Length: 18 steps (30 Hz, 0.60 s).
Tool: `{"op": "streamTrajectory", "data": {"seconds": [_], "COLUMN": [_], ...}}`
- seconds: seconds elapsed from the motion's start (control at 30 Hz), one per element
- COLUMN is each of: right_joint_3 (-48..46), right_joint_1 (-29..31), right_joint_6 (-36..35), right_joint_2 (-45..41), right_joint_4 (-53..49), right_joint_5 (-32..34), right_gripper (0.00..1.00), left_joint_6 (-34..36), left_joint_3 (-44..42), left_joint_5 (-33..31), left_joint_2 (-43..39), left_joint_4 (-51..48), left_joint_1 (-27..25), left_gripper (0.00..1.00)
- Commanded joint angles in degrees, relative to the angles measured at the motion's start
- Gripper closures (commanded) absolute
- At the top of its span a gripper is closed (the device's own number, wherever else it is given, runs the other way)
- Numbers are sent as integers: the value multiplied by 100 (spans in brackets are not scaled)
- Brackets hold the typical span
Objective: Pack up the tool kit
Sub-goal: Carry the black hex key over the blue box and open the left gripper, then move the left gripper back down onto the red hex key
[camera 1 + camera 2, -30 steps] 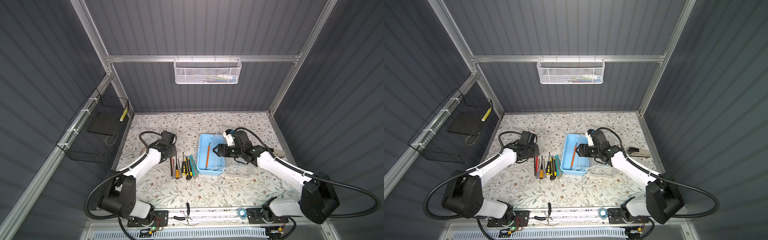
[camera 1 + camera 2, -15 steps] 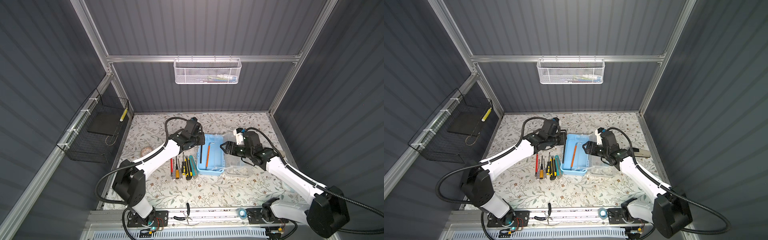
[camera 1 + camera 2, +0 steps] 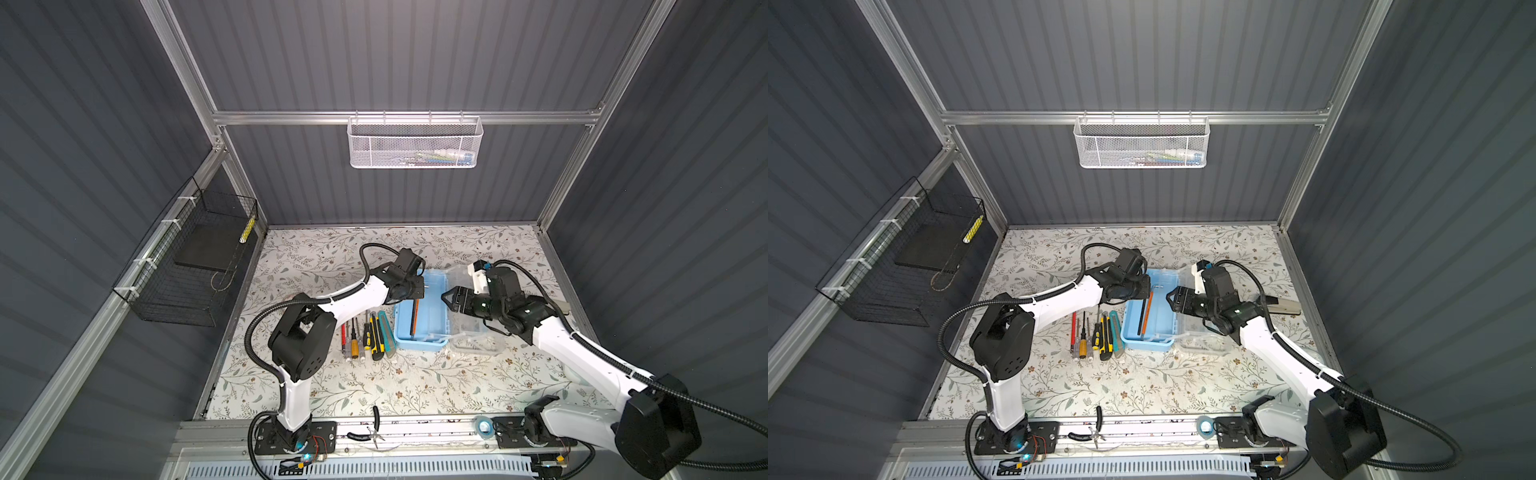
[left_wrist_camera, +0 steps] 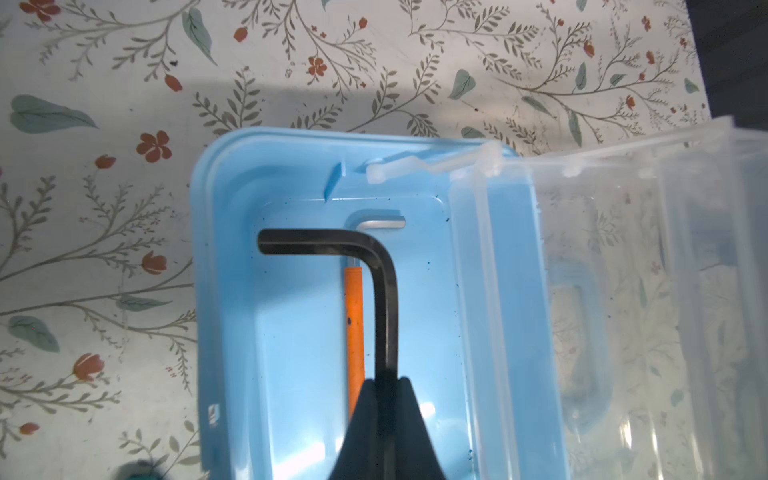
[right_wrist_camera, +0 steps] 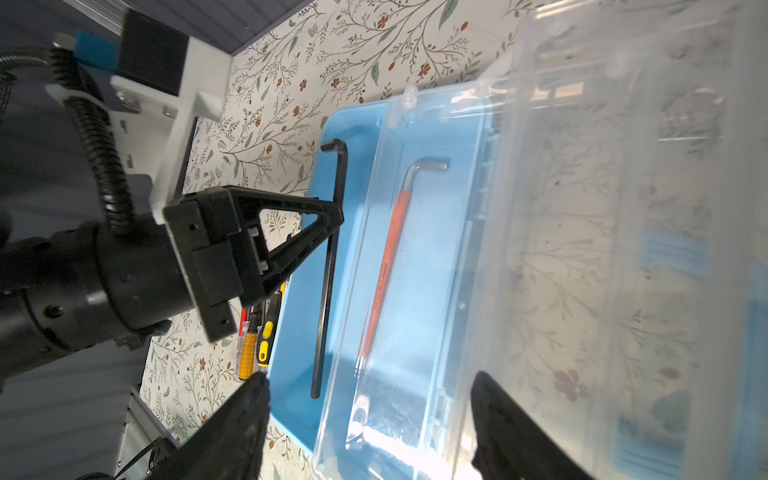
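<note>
in both top views i see the box [image 3: 420, 344] at frame centre on the table [image 3: 374, 386], its lid [image 3: 478, 347] open just right of it. inside the box lies the sleeved hex key [image 4: 354, 316]. the plain hex key [image 4: 384, 299] sits just left of it in a top view, in the left gripper [image 4: 386, 386]. screwdrivers [image 3: 353, 336] and utility knives [image 3: 380, 334] lie in a row just left of the box. the right gripper [image 3: 446, 300] hangs where box and lid meet. mesh basket [image 3: 415, 145] upper centre, wire basket [image 3: 187, 266] at left.

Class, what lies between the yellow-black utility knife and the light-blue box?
The teal utility knife lies between the yellow-black utility knife and the light-blue box, shown in both top views.
</note>
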Motion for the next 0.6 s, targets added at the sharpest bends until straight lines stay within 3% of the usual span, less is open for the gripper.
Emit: {"op": "streamTrajectory", "data": {"seconds": [0.0, 0.07, 0.2, 0.37, 0.57], "right_joint_3": [-23, -19, -10, 34, 56], "right_joint_1": [-27, -29, -32, -31, -29], "right_joint_6": [41, 39, 24, -3, -50], "right_joint_2": [31, 18, -16, -73, -312], "right_joint_4": [-1, -5, -13, -81, -188], "right_joint_5": [-57, -53, -48, -41, -118], "right_gripper": [23, 23, 23, 23, 24], "left_joint_6": [-52, -53, 48, 331, 648], "left_joint_3": [156, 146, 187, 283, -508], "left_joint_5": [-137, -208, -322, -557, -1564], "left_joint_2": [29, -9, -161, -513, -1556], "left_joint_4": [-44, -53, -56, -308, -723], "left_joint_1": [-46, -58, -57, -58, 59], "left_gripper": [96, 75, 64, 63, 62]}}
